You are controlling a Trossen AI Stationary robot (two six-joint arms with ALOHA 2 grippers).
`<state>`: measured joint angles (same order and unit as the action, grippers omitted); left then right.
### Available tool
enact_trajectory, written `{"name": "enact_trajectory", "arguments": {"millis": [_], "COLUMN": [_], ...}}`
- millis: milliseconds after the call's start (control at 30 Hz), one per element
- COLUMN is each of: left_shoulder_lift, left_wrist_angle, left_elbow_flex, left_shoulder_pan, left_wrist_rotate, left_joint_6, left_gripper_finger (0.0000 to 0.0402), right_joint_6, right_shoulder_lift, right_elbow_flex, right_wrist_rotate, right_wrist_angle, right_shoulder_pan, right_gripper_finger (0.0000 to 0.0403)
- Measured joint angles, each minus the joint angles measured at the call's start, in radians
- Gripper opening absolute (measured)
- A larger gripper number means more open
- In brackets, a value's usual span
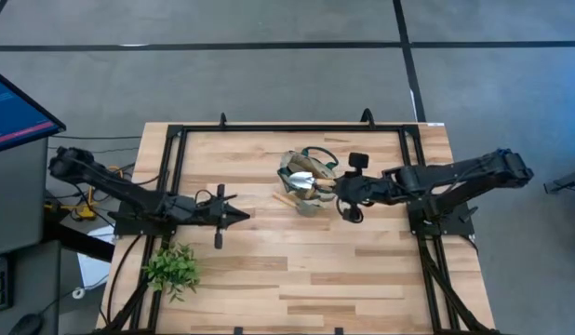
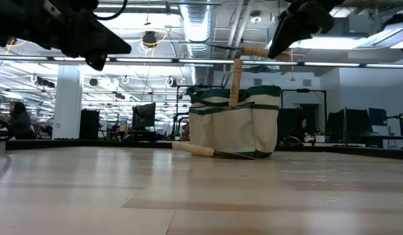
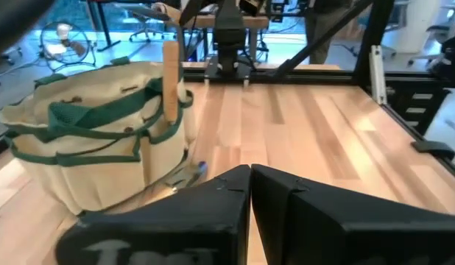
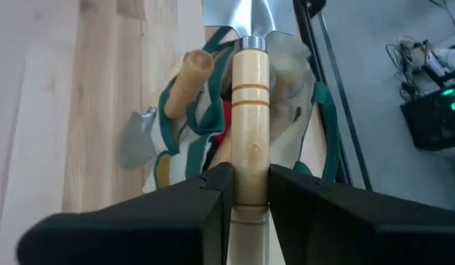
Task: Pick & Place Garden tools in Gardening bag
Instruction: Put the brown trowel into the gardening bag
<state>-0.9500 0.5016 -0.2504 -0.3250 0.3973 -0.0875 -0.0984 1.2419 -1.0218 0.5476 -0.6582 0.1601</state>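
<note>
The right end effector (image 4: 249,184) grips a trowel (image 4: 250,88) by its wooden handle, above the gardening bag (image 4: 297,66).

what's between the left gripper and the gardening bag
Mostly bare table. In the high view, nothing sits between the shut left gripper and the gardening bag except a wooden-handled tool lying at the bag's foot.

A light wooden table (image 1: 362,279) was framed in black rails, a grey tiled floor (image 1: 269,84) was crossed by dark lines, a lit monitor (image 1: 13,112) was seen beside it, ceiling ducts (image 2: 195,19) and strip lights were shown above distant desks and screens (image 2: 146,117).
</note>
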Motion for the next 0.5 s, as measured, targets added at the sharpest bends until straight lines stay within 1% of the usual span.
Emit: {"name": "enact_trajectory", "arguments": {"millis": [167, 300, 400, 500], "left_shoulder_lift": [-0.035, -0.063, -0.079, -0.082], "left_wrist_angle": [0.062, 0.094, 0.102, 0.104], "left_elbow_flex": [0.000, 0.000, 0.000, 0.001], "left_shoulder_pan": [0.041, 0.078, 0.097, 0.105], "left_wrist_rotate": [0.000, -0.003, -0.003, -0.004], "left_joint_6": [0.000, 0.000, 0.000, 0.000], "left_gripper_finger": [0.0002, 0.0002, 0.0002, 0.0002], "right_joint_6": [-0.009, -0.014, -0.059, -0.076], "right_shoulder_lift": [0.002, 0.002, 0.014, 0.049], "right_elbow_flex": [0.000, -0.030, -0.089, -0.185], "right_wrist_rotate": [0.012, 0.073, 0.124, 0.134], "right_wrist_angle": [0.010, -0.037, -0.108, -0.202], "right_shoulder_pan": [0.010, 0.017, 0.023, 0.023], "right_gripper_finger": [0.0056, 0.0056, 0.0056, 0.0056]}}
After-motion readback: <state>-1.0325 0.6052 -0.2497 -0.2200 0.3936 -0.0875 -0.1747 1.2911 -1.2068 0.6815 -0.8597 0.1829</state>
